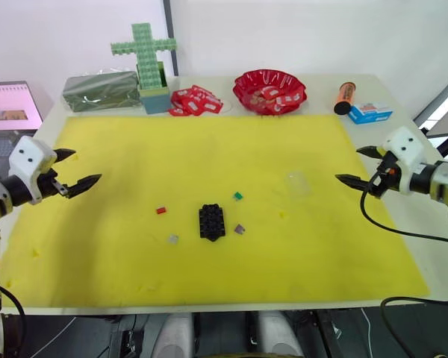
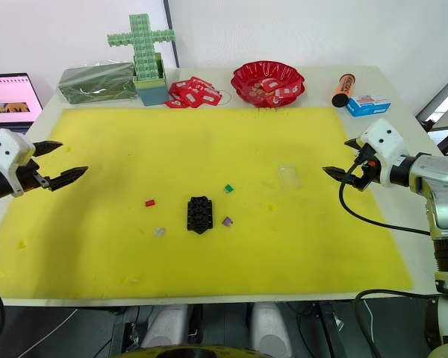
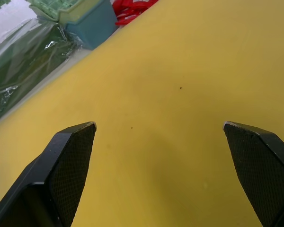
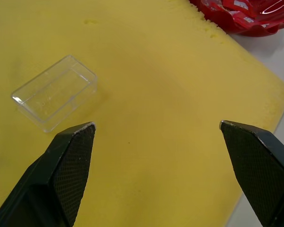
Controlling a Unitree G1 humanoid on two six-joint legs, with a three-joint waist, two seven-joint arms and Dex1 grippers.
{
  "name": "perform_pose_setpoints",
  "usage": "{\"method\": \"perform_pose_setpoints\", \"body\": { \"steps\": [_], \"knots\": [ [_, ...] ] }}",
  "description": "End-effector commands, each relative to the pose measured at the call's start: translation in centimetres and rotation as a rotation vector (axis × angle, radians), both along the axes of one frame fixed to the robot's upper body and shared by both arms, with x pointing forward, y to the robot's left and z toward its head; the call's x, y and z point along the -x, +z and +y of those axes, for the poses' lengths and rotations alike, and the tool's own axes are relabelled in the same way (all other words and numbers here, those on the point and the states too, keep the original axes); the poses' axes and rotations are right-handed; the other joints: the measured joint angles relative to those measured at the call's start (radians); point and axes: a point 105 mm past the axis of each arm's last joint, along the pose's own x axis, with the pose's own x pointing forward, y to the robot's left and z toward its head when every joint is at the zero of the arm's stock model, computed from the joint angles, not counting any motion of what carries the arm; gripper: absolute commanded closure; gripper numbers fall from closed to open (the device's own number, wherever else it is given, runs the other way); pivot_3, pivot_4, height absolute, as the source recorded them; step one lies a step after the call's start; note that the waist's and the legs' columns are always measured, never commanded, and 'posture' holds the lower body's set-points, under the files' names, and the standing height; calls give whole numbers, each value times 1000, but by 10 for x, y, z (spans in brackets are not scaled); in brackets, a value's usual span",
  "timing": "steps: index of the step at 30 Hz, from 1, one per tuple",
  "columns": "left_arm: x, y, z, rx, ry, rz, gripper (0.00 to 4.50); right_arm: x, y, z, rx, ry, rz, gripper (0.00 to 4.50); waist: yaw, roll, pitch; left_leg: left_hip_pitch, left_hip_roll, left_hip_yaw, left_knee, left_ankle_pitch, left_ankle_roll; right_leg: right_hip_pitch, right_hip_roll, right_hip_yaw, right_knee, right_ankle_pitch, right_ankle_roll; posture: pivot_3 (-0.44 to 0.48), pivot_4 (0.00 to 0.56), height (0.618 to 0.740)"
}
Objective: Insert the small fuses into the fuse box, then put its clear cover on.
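Yellow foam mat (image 1: 209, 149) covers most of the table; all task parts lie loose on it. Left gripper (image 1: 69, 168) hovers over the mat's left edge, fingers spread wide, nothing between them. Right gripper (image 1: 363, 165) hovers over the mat's right edge, also spread wide and empty.

Fuse box (image 1: 212, 221): black slotted block, flat on the mat, roughly midway between the two grippers and nearer the robot than either. No fuses seen in its slots.

Small fuses, all apart from the box and well apart from both grippers:
- red fuse (image 1: 161, 210), on the left gripper's side of the box
- grey fuse (image 1: 173, 239), same side, nearer the robot, closer to the box
- green fuse (image 1: 238, 196), on the right gripper's side, beyond the box
- purple fuse (image 1: 240, 229), just beside the box on the right gripper's side

Clear cover (image 4: 55, 91): lies open side up on the mat, between the box and the right gripper, nearer that gripper. In the right wrist view it sits ahead of the fingertips, off toward one finger, not touched.

Beyond both grippers, along the table's far edge: green brick cross (image 1: 144, 52) standing in a teal holder, red packets (image 1: 196, 101), red bowl (image 1: 269, 91) holding more packets, an orange tube (image 1: 344, 97), a small blue box (image 1: 369, 112).
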Motion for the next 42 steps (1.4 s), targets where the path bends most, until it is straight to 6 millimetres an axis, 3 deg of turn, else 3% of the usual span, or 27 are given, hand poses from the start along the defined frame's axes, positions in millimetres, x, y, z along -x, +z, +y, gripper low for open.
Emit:
{"method": "perform_pose_setpoints", "body": {
  "steps": [1, 7, 12, 16, 19, 22, 28, 33, 42],
  "knots": [
    [4, 24, 3, 49, -6, -43, 0, 1, 17, -1, 3, -6, -75, 21, 0, 0, 0, 0, 0, 0, 0, 0, 0, 0, 0, 0, 0, 0, 0, 0, 150, 740],
    [15, 29, -6, 234, -44, 63, 0, 3, 26, 11, -15, 53, -98, 21, -1, 0, 0, 0, 1, 0, 0, 0, 0, 0, 0, 0, 0, 0, 0, 0, 150, 740],
    [18, 33, -1, 442, 7, 128, 0, 4, 30, 40, 10, 161, -120, 21, -2, 0, 0, 0, 1, -1, 0, 0, 0, 0, 0, 0, 0, 0, 0, 0, 150, 740],
    [26, 27, -16, 619, 1, 293, 0, 18, 36, 93, -40, 369, -109, 21, -4, 0, 0, 0, 2, -1, 0, 0, 0, 0, 0, 0, 1, 0, 0, 0, 150, 740],
    [29, 33, -20, 764, 6, 367, 0, 38, 40, 137, -80, 547, -106, 21, -3, 0, 0, 0, 2, -3, 0, 0, 0, 0, 1, 0, 1, 0, 0, 0, 150, 740],
    [32, 36, -26, 842, 7, 448, 0, 51, 42, 162, -105, 639, -108, 21, 0, -1, 0, 0, 2, -7, 0, 0, 0, 0, 1, 0, 1, 0, 0, 0, 150, 740],
    [47, 35, -45, 946, -46, 613, 0, 68, 39, 183, -100, 720, -93, 21, 0, -2, 0, 0, 1, -8, 1, 0, 0, 1, 0, 0, 1, 0, 0, 0, 150, 740],
    [48, 38, -48, 982, -45, 669, 0, 83, 33, 193, -94, 792, -63, 21, -1, -2, 0, 0, 0, -8, 1, 0, 0, 1, 1, 0, 1, 0, 0, 0, 150, 740],
    [54, 35, -59, 966, -77, 736, 0, 82, 31, 195, -44, 789, -81, 21, 0, -2, 0, 0, 0, -8, 1, 0, 0, 1, 0, 0, 1, 0, 0, 0, 150, 740]
  ]
}}
